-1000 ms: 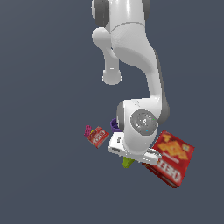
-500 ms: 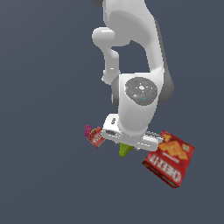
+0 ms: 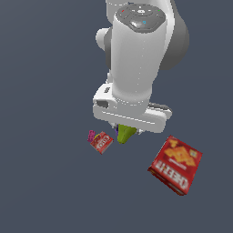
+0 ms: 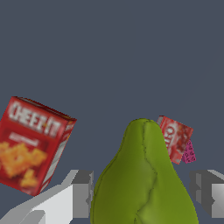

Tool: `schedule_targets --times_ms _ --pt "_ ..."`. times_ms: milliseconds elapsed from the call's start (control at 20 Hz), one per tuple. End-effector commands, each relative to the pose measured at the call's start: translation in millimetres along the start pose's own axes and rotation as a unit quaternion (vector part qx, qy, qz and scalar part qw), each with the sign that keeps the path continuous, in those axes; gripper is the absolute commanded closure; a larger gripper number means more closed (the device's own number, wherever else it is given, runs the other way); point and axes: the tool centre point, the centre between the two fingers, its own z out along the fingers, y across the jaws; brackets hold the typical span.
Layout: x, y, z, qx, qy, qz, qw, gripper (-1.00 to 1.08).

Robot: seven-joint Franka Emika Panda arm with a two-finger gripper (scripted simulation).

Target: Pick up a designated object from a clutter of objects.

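Flat dark grey-blue floor [image 3: 45, 68], plain all over. On the exterior view's right sits the cracker box [image 3: 175, 164], red, tilted at an angle, its orange-cracker face showing. Well apart from it, towards the left, the small red packet [image 3: 102, 142] lies flat, and the pink item [image 3: 91, 135] sits touching its left edge. A sliver of purple [image 3: 116, 130] peeks out just right of the packet, mostly hidden by the arm; can't tell if it rests on the floor.
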Motion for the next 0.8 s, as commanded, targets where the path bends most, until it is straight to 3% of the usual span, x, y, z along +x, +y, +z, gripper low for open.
schedule_targets --times_ms 0,350,750 --pt "-4.6 8.4 -29.7 0.000 0.000 -0.001 1.0000 1.08" --pt "-13.1 27.4 -96.3 0.000 -0.002 -0.002 1.0000 1.08" --pt "-16.5 38.6 -136.7 0.000 -0.003 -0.003 1.0000 1.08"
